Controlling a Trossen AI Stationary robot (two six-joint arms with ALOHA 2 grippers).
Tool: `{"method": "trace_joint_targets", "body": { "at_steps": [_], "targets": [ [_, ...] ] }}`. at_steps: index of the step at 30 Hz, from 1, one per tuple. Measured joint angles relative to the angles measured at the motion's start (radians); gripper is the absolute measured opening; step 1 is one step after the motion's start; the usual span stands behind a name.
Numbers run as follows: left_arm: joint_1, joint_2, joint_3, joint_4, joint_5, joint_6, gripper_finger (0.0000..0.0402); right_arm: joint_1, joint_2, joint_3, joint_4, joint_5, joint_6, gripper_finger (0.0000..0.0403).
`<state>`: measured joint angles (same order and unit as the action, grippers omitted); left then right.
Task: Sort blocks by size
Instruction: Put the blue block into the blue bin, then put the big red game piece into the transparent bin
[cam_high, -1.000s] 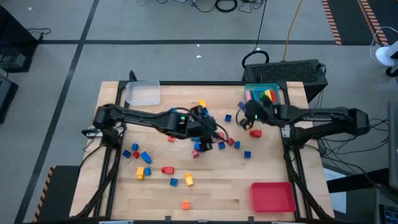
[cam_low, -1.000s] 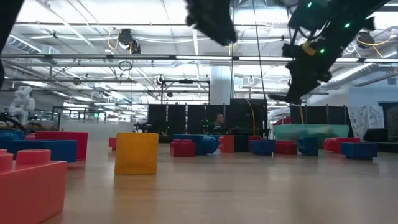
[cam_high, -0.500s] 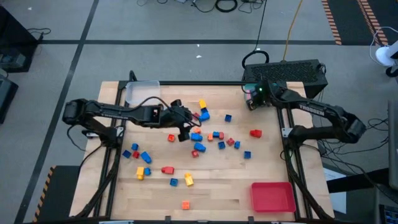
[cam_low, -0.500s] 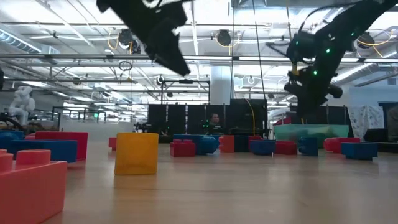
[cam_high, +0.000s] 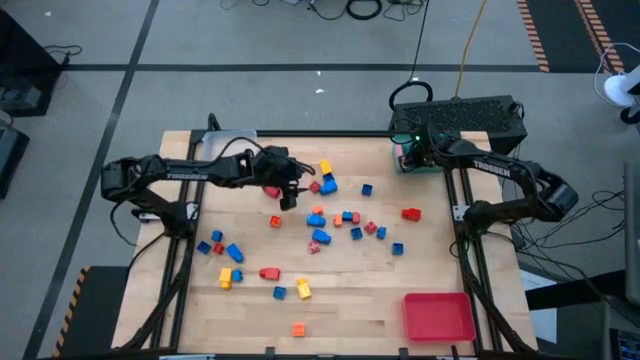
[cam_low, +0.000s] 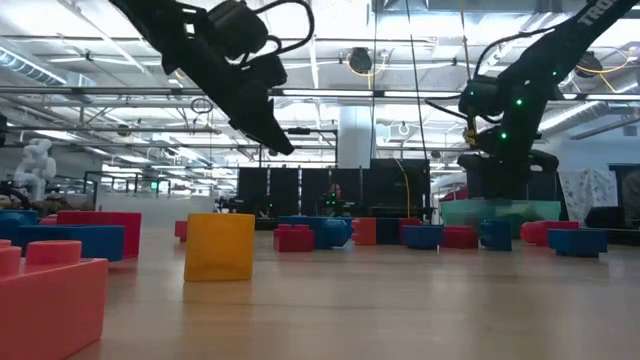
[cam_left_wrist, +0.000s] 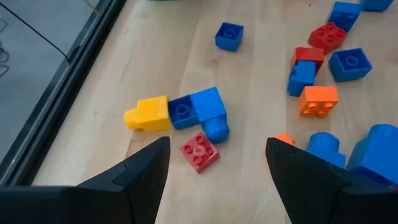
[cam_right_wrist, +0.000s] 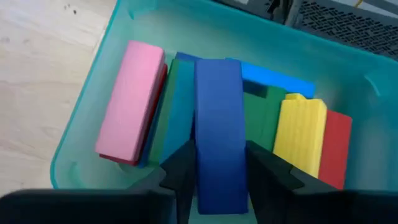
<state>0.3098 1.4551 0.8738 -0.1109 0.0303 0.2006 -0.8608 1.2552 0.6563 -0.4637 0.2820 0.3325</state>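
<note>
A: Right end effector (cam_right_wrist: 217, 171)?
B: Over the teal tray (cam_right_wrist: 93, 81) at the table's far right corner, fingers astride a long blue bar (cam_right_wrist: 217, 118); grip uncertain.
A: Left end effector (cam_left_wrist: 214, 165)?
B: Released, empty, above loose blocks (cam_left_wrist: 186, 115) mid-table.

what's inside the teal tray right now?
Long bars on edge in the teal tray: pink bar, yellow bar, red, green and blue ones. The right gripper has a dark blue bar between its fingers. The tray floor beneath is covered.
</note>
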Motion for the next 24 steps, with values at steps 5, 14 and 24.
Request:
{"method": "trace_joint_targets", "body": {
  "at_steps": [5, 14, 24],
  "targets": [
    [0.016, 0.0, 0.0, -0.001, 0.007, 0.016, 0.0267, 0.0, -0.047, 0.0, 0.002, 0.004, -0.005, 0.0143],
    [0.024, 0.0, 0.0, 0.007, 0.057, -0.009, 0.0267, 0.046, -0.155, 0.0, -0.136, -0.098, -0.125, 0.0181],
    [-0.073, 0.006, 0.0, 0.112, 0.154, -0.037, 0.0267, 0.289, -0.271, 0.0, -0.205, -0.324, -0.275, 0.0174]
  ]
}}
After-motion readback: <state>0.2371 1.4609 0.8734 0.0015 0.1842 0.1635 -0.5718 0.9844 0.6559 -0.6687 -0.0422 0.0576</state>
